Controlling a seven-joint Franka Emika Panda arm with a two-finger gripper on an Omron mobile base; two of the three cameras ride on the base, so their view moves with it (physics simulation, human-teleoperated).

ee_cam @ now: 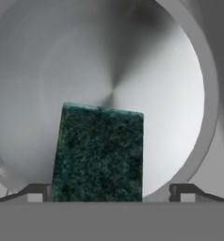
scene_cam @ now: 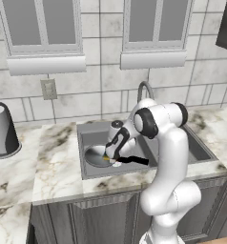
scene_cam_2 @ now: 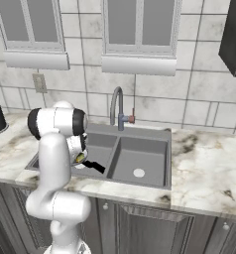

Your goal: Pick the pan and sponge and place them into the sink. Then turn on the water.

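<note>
Nothing to read here — no lettering, label, brand, number or sign on anything in these views.

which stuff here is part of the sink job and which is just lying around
Part of the job:
pan, in the sink's left basin
sponge, lying in the pan
sink
faucet, no water running
gripper, open over the sponge

Just lying about:
paper towel roll on a dark holder on the left counter
wall outlet
</note>
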